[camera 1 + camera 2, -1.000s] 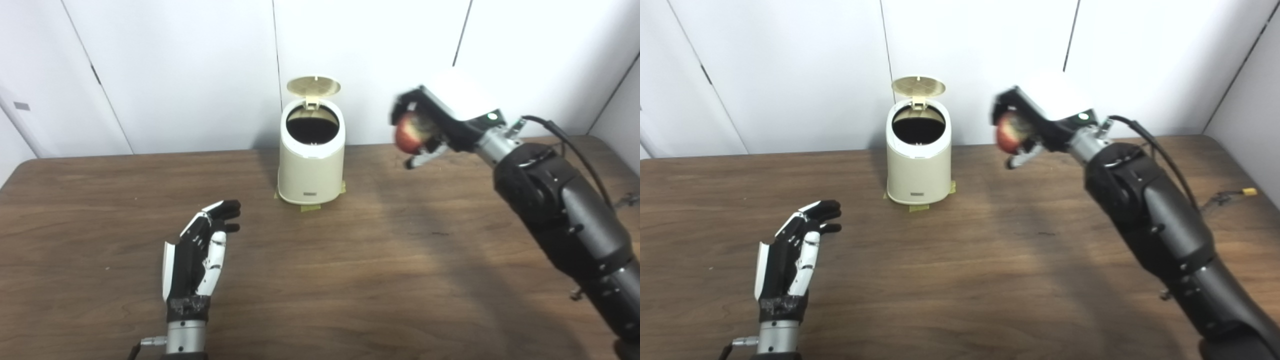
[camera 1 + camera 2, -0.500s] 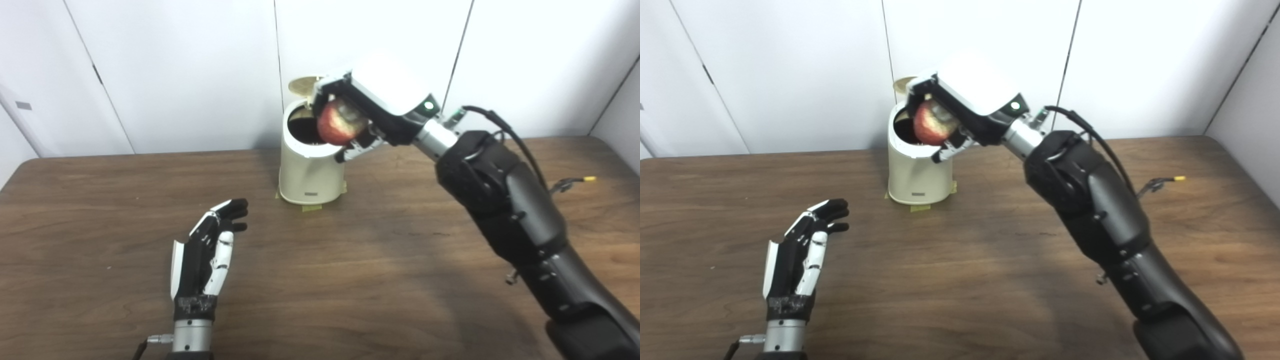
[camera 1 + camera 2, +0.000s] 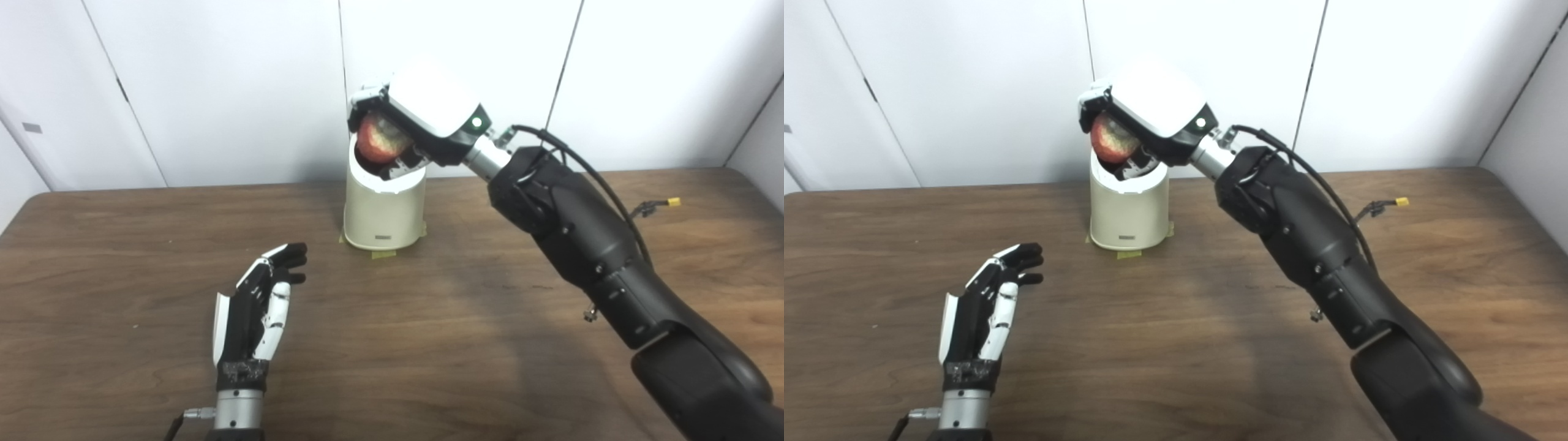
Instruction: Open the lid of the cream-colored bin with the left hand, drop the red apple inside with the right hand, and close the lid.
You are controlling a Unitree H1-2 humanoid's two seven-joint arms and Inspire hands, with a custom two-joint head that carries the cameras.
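The cream-colored bin (image 3: 384,208) stands at the far middle of the table, taped down at its base. Its raised lid and its mouth are hidden behind my right hand (image 3: 416,119). That hand is shut on the red apple (image 3: 377,139) and holds it right over the bin's opening, just above the rim. My left hand (image 3: 257,309) hovers low over the table in front and to the left of the bin, open, fingers pointing toward the bin, holding nothing.
The brown wooden table (image 3: 429,331) runs across the whole view. White wall panels stand close behind the bin. A cable with a yellow connector (image 3: 672,201) hangs off my right arm, above the table.
My right hand has carried the apple leftward from the right of the bin to directly over its opening, now covering the lid. The left hand has barely moved.
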